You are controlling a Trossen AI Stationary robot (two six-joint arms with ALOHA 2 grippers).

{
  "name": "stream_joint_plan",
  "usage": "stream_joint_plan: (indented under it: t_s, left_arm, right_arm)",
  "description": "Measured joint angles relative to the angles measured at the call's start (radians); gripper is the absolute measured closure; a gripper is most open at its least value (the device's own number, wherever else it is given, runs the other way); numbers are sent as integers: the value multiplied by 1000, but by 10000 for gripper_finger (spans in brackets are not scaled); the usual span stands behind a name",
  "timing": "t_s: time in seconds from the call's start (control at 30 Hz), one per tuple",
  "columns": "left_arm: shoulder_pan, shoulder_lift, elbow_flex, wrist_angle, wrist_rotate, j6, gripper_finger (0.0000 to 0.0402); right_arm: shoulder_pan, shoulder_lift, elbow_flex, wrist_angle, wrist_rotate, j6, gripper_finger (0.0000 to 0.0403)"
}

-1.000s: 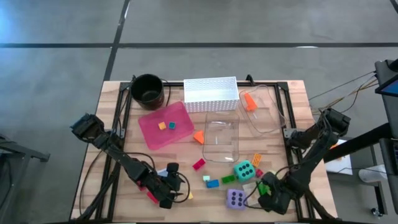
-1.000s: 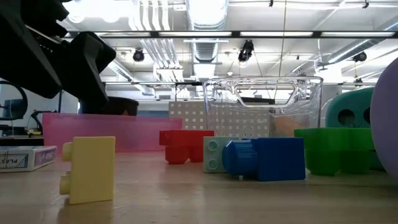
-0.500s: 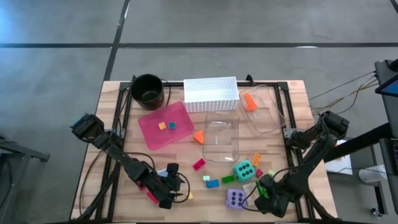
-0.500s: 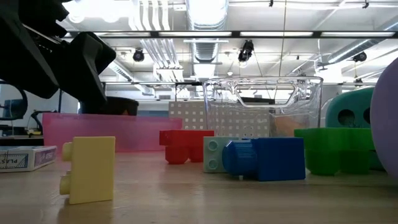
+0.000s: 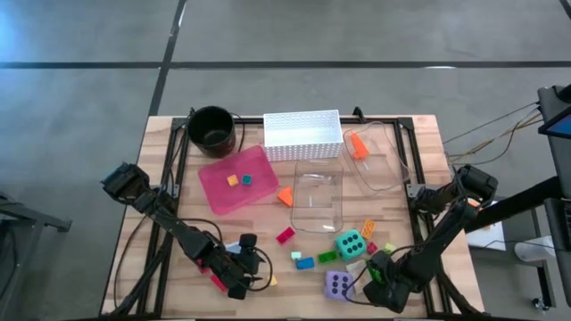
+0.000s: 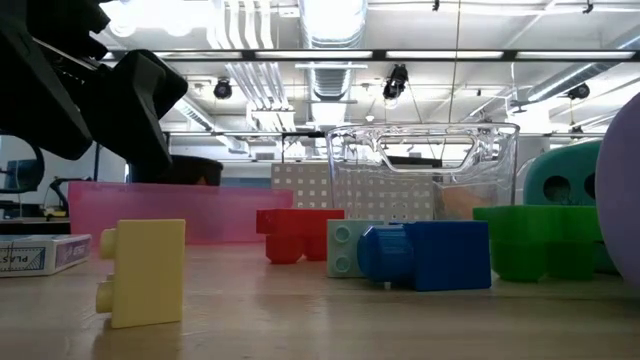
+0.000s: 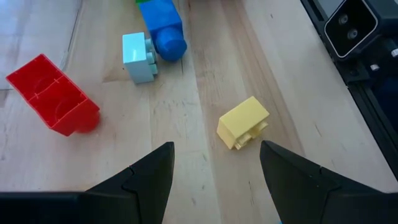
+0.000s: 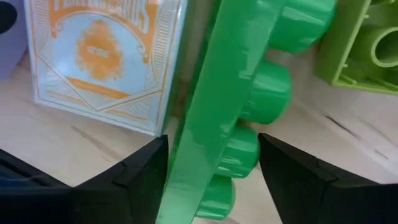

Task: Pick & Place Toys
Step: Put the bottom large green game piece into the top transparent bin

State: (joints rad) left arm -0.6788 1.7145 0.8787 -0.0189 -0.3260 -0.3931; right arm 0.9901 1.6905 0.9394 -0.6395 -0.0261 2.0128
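Small toys lie scattered near the table's front edge. My right gripper (image 8: 211, 180) points down over a green brick (image 8: 217, 106) that lies on its side, one finger on its flat face and one on its studded face. Beside the brick lie a pale blue card box (image 8: 106, 56) and a lime brick (image 8: 367, 43). My left gripper (image 7: 214, 180) hangs open above the bare wood, slanting down, just short of a yellow brick (image 7: 242, 121). Farther off lie a red brick (image 7: 53, 93), a pale blue brick (image 7: 138, 56) and a blue brick (image 7: 163, 28). My right gripper comes at the green brick from above, its fingers (image 8: 143, 180) across the brick's flat face (image 8: 186, 155) and studded face. They stand close against it. Whether they touch it I cannot tell. The brick lies on the table.
At the back stand a black pot (image 5: 211, 127), a white perforated basket (image 5: 302, 134) and a pink tray (image 5: 219, 192) with two small bricks. Two clear containers (image 5: 318, 198) stand mid-table. A teal die (image 5: 350, 242) and a purple die (image 5: 337, 283) sit left of my right gripper (image 5: 384, 283).
My right gripper has sunk a little toward the table over the green brick. My left arm has kept still.
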Motion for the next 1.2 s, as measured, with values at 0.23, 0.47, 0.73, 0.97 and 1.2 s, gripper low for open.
stream_joint_plan:
  t_s: [0.23, 0.47, 0.73, 0.97, 1.2]
  left_arm:
    - [0, 0, 0, 0, 0, 0, 159]
    - [1, 0, 0, 0, -3, 0, 159]
    - [1, 0, 0, 0, -3, 0, 159]
    - [1, 0, 0, 0, -3, 0, 159]
    - [1, 0, 0, 0, -3, 0, 159]
  right_arm:
    - [0, 0, -3, 2, 0, -15, 219]
    - [0, 0, -9, 1, 0, -64, 201]
    - [0, -4, -9, -3, 3, -107, 196]
    - [0, -6, -9, -10, 3, -114, 195]
    - [0, -6, -9, -10, 3, -114, 195]
